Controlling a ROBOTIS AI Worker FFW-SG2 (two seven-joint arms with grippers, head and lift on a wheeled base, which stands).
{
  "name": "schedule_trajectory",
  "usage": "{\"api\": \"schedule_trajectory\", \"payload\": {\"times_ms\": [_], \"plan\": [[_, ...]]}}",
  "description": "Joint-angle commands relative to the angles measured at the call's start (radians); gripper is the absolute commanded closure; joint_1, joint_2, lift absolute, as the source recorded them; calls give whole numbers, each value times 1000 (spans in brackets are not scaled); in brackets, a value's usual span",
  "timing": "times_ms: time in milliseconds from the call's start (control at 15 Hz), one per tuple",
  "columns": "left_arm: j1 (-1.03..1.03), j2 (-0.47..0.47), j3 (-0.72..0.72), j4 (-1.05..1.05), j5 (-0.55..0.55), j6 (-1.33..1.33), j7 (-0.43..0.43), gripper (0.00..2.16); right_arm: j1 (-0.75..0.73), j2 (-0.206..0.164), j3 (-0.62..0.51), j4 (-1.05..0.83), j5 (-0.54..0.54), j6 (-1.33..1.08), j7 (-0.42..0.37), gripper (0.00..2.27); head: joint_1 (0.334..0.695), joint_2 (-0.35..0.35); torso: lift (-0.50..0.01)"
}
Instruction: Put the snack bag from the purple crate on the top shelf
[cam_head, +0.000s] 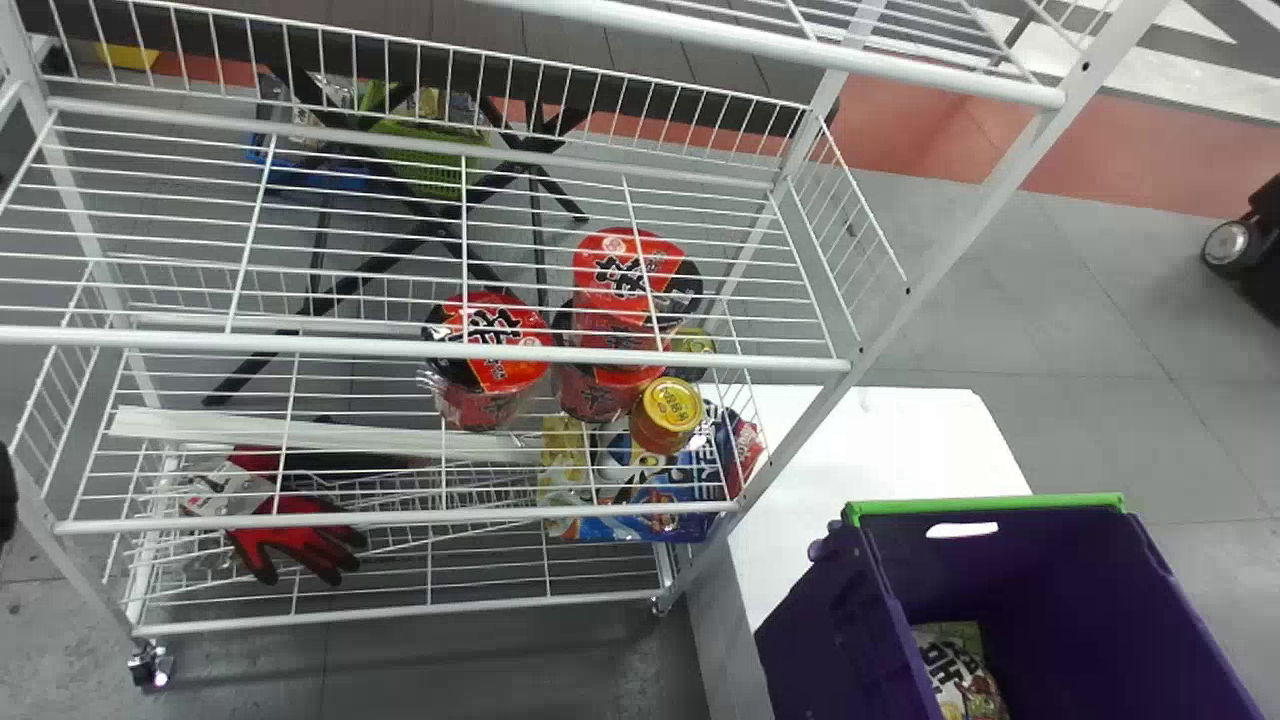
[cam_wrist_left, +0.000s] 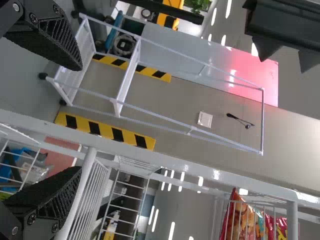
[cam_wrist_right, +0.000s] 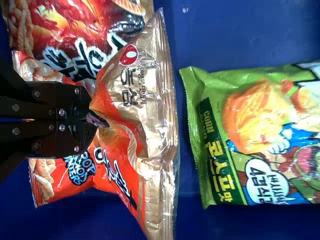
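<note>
In the right wrist view my right gripper (cam_wrist_right: 94, 120) is closed on an orange and gold snack bag (cam_wrist_right: 125, 165), whose film is creased around the fingertips. That bag lies over a dark red bag (cam_wrist_right: 75, 30), beside a green corn snack bag (cam_wrist_right: 250, 145), on the dark floor of the crate. In the head view the purple crate (cam_head: 820, 620) stands at the lower right, with a printed bag (cam_head: 960, 670) low inside. The top shelf (cam_head: 760, 45) crosses the upper edge. My left gripper (cam_wrist_left: 75, 120) is open and empty beside white rack bars in the left wrist view.
Red noodle cups (cam_head: 490, 345), a yellow-lidded jar (cam_head: 668, 412) and red gloves (cam_head: 300, 540) sit on the rack's lower levels. A white table (cam_head: 880, 430) adjoins the rack. Red snack bags (cam_wrist_left: 250, 220) stand behind rack wires in the left wrist view.
</note>
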Motion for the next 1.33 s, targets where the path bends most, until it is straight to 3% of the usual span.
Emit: {"api": "schedule_trajectory", "payload": {"times_ms": [0, 1267], "plan": [[0, 0, 0, -1, -1, 1, 2, 110, 0, 1, 0, 3, -1, -10, -5, 2020, 695, -350, -382], [22, 0, 0, -32, -16, 25, 17, 110, 0, 21, 6, 4, -3, -142, -19, 2020, 695, -350, -305]]}}
